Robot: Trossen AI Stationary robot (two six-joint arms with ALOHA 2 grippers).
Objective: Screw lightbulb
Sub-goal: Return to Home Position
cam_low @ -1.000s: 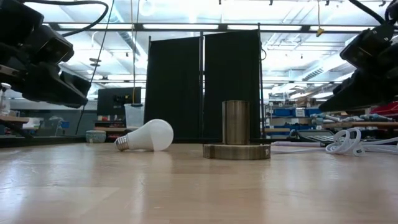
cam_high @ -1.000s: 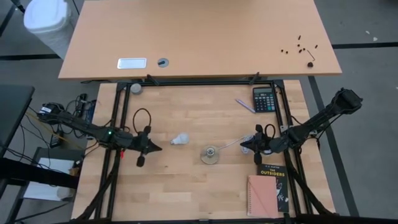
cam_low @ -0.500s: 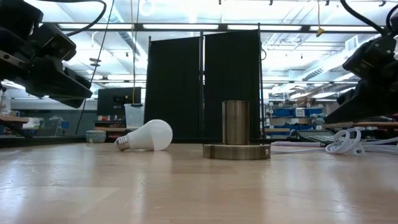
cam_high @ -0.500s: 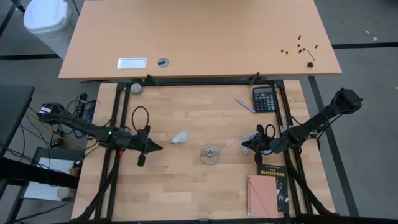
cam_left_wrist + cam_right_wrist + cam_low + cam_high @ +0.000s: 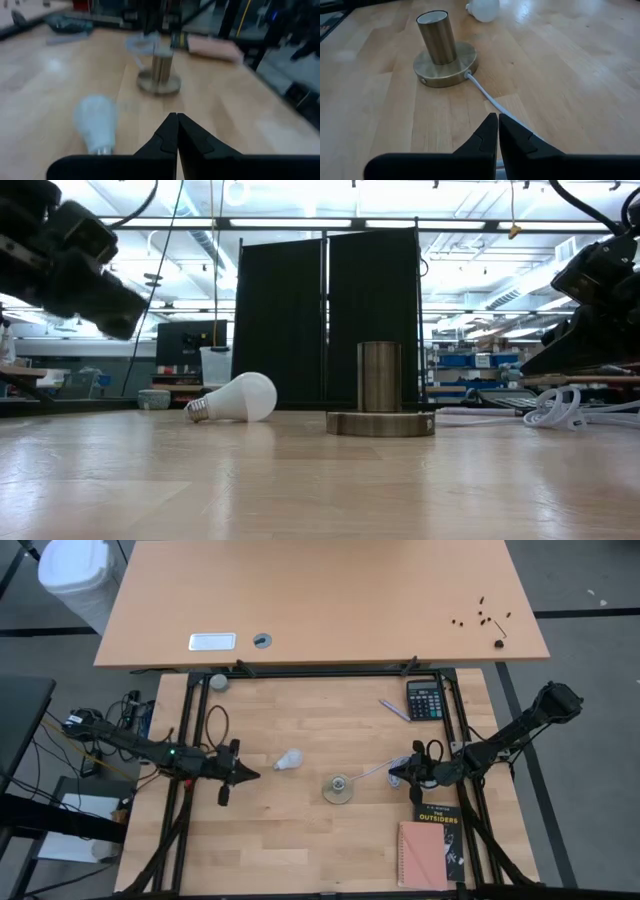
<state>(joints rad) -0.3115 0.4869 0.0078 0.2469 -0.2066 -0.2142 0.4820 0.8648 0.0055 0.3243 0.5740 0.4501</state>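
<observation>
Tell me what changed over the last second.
The left gripper drew back a little toward the table's left side, away from the bulb. The right gripper eased back slightly too. Both are shut and empty; nothing was gripped or released. The bulb lies on its side left of the lamp, and has rolled slightly toward the table's back; the lamp has not moved.

Calculator [image 5: 426, 699] and pen [image 5: 393, 709] lie at one corner of the wooden table [image 5: 300, 850] — a book [image 5: 443, 817] and pink notebook [image 5: 416, 852] touch at the next.
</observation>
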